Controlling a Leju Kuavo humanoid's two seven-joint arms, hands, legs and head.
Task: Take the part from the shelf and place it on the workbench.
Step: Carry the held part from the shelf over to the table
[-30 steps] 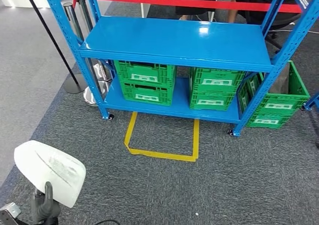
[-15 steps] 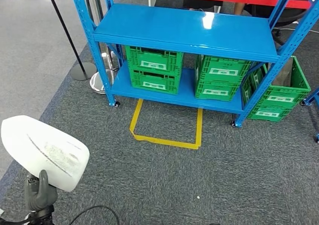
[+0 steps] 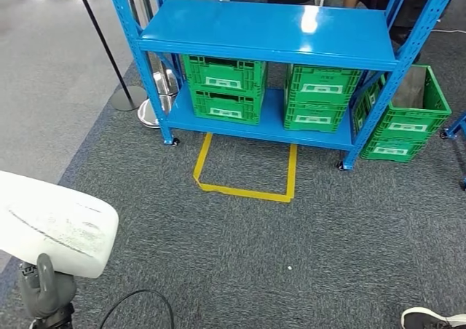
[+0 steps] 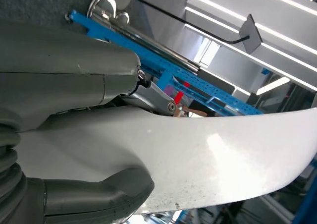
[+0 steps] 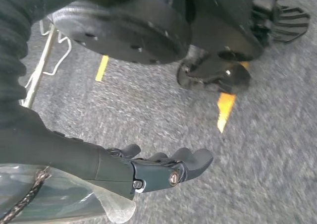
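Left hand (image 3: 46,292) sat at the lower left of the head frame, fingers wrapped from below around the white part (image 3: 52,223), a long, smooth, rounded shell. In the left wrist view the thumb and darker fingers (image 4: 101,196) pressed against opposite faces of the part (image 4: 224,164), most of which stuck out beyond the grip.

Right hand (image 5: 164,172) hung over grey carpet, fingers loosely extended and a little apart, holding nothing.

The part was off the blue shelf (image 3: 263,30), which stood across the upper half of the head frame. 2 stacks of green crates (image 3: 225,89) sat on its lower level, and another green crate (image 3: 409,118) on the floor at its right end. A yellow tape outline (image 3: 245,191) marked the carpet in front. A black cable (image 3: 137,303) looped on the floor next to the left hand, and a shoe (image 3: 431,318) showed at the lower right corner. No workbench seen.

Judgement: pick done, carry to the workbench remaining.

Risks:
- Glossy, overhanging part could rotate or slip in a 1-handed grip under walking sway.
- Cable could catch a foot.
- Person close by at lower right; a turn could bring contact.
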